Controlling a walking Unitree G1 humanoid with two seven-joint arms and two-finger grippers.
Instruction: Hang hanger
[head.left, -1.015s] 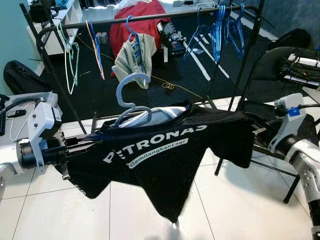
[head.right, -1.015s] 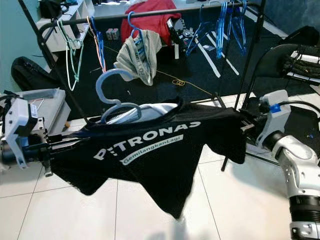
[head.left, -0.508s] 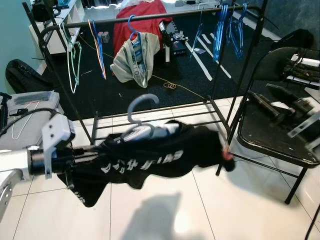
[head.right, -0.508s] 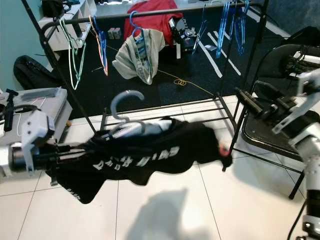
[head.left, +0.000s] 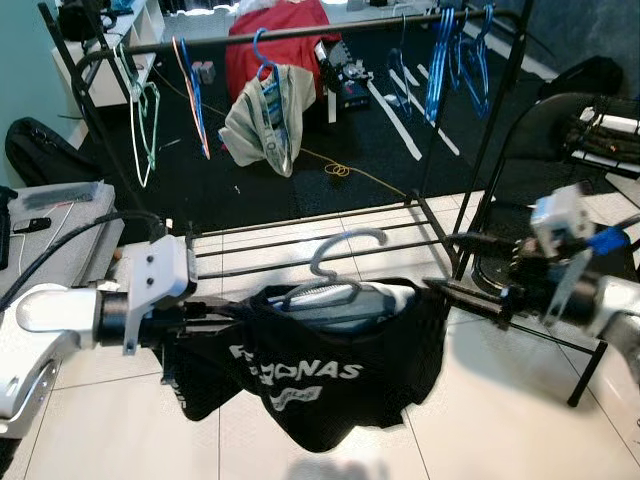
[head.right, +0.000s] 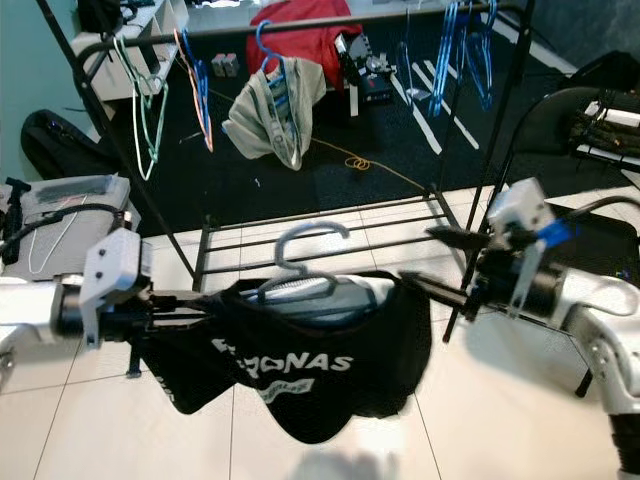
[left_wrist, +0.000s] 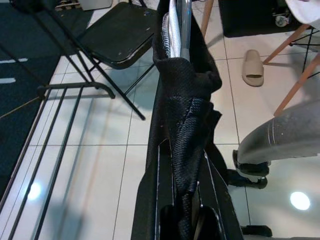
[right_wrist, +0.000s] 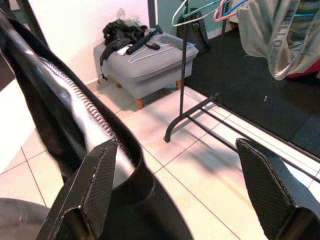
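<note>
Hanger (head.left: 340, 268) shoulders buried inside black shirt (head.left: 330, 370); shirt lettering partly folded away; left gripper (left_wrist: 187, 220) fingertips wrapped in cloth.

Black shirt (head.left: 330, 370) with white lettering; hanger (head.left: 335, 280) seemingly grey.

We see open rail (head.left: 370, 27) between the grey garment (head.left: 268, 115) and blue hangers (head.left: 440, 55); a black chair (head.left: 560, 130) crowds our right.

You've got white tile floor (head.left: 480, 420) underfoot; a black clothes rack (head.left: 300, 35) and a folding chair (head.left: 560, 130) stand on it.
</note>
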